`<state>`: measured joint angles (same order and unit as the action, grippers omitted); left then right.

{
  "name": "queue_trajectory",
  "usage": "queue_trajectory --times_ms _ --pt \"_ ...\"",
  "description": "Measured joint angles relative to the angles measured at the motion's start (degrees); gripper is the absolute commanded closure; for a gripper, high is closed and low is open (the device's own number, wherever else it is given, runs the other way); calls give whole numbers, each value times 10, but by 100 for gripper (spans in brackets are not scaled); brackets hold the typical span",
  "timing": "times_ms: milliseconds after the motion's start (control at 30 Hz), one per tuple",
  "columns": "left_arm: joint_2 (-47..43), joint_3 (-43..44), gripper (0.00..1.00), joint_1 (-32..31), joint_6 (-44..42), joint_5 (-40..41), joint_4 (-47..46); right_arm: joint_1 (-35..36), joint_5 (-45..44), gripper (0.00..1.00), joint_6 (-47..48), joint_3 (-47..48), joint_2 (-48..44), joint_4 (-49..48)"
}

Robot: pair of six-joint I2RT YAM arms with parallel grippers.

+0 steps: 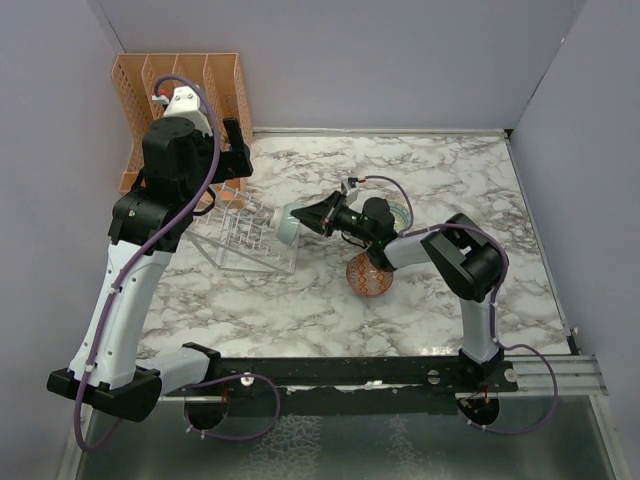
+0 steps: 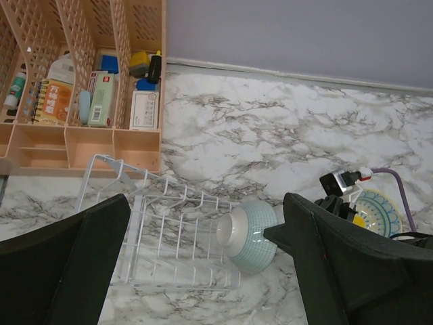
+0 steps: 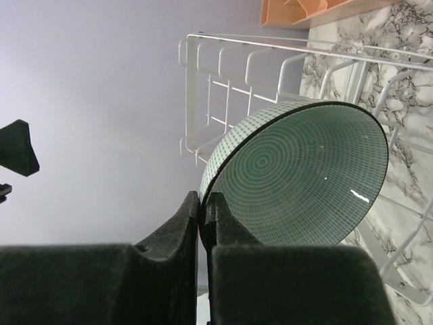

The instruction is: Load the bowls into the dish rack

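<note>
The dish rack (image 1: 240,238), pale with rows of upright prongs, sits on the marble table; it also shows in the left wrist view (image 2: 169,237) and the right wrist view (image 3: 230,81). My right gripper (image 1: 312,216) is shut on the rim of a green patterned bowl (image 1: 288,224), holding it on edge at the rack's right end, base toward the rack (image 2: 252,237). In the right wrist view the gripper (image 3: 201,203) pinches the bowl's rim (image 3: 304,183). My left gripper (image 1: 236,150) hangs open and empty above the rack (image 2: 203,271). A red patterned bowl (image 1: 368,276) lies under the right arm.
An orange slotted organiser (image 1: 180,95) holding small items stands in the far left corner, just behind the rack (image 2: 81,81). A teal-rimmed bowl (image 1: 398,214) sits behind the right forearm (image 2: 379,213). Purple walls enclose the table.
</note>
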<state>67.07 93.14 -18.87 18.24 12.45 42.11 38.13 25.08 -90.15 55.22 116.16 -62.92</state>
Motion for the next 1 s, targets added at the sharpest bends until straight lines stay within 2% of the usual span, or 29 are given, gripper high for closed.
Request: queue_trajectory --times_ms 400,600,1000 --pt "-3 -9 1 0 0 1 0 8 2 99 -19 54 17 -15" --pt "-3 -9 1 0 0 1 0 16 5 99 -61 56 58 -58" --pt "-3 -9 1 0 0 1 0 21 14 99 -97 58 100 -78"
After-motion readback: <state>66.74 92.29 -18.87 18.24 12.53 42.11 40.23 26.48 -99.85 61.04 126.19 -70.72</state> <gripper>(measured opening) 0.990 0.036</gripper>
